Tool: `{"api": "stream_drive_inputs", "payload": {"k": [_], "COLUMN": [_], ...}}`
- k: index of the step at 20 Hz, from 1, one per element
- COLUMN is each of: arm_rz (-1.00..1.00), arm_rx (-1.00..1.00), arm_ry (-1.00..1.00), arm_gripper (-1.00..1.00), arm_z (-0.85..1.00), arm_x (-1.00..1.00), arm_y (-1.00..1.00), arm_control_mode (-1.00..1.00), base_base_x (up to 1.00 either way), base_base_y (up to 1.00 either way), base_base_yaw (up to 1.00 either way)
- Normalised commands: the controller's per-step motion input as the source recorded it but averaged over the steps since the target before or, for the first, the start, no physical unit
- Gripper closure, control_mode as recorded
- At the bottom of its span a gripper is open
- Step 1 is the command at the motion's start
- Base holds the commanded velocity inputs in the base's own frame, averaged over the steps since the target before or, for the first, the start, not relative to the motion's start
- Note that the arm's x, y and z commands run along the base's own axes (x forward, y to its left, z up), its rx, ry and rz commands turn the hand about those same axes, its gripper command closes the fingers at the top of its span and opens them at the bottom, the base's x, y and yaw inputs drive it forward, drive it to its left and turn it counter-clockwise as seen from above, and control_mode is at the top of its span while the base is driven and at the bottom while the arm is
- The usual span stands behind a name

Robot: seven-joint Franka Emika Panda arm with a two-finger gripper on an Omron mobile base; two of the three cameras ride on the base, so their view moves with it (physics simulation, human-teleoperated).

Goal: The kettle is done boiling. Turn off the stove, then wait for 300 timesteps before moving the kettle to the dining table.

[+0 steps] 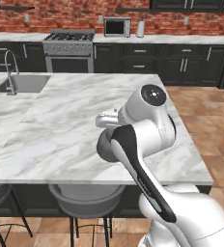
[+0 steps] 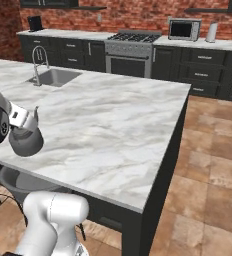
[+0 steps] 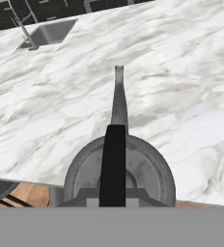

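Dull-grey kettle point(image 3: 147, 169) with black handle, white grey-veined dining table point(image 1: 75, 120), seemingly steel-grey stove point(image 1: 69, 43).

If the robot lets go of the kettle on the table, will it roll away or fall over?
Probably not. The kettle looks squat and wide-bottomed, so it should sit steady on the flat dining table. It sits near the edge, though, so a push could slide it off.

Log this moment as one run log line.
kettle: at near edge of dining table | gripper: at kettle handle, closure unclear | stove: far behind
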Motion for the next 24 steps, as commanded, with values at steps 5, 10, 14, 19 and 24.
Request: {"api": "stream_drive_inputs", "payload": {"k": [5,10,14,19,24], "arm_rz": [0.00,0.00,0.00,0.00,0.01], "arm_rx": [0.00,0.00,0.00,0.00,0.00], "arm_ry": [0.05,0.10,0.13,0.12,0.07], "arm_gripper": [1.00,1.00,1.00,1.00,1.00], "arm_z": [-0.04,-0.14,-0.21,-0.27,-0.31], "arm_x": [0.33,0.41,0.47,0.35,0.07], "arm_y": [-0.01,0.00,0.00,0.00,-0.08], "arm_control_mode": [-1.00,-1.00,-1.00,-1.00,-1.00], "base_base_x": [0.00,0.00,0.00,0.00,0.00], "base_base_y": [0.00,0.00,0.00,0.00,0.00], "base_base_yaw": [0.00,0.00,0.00,0.00,0.00]}}
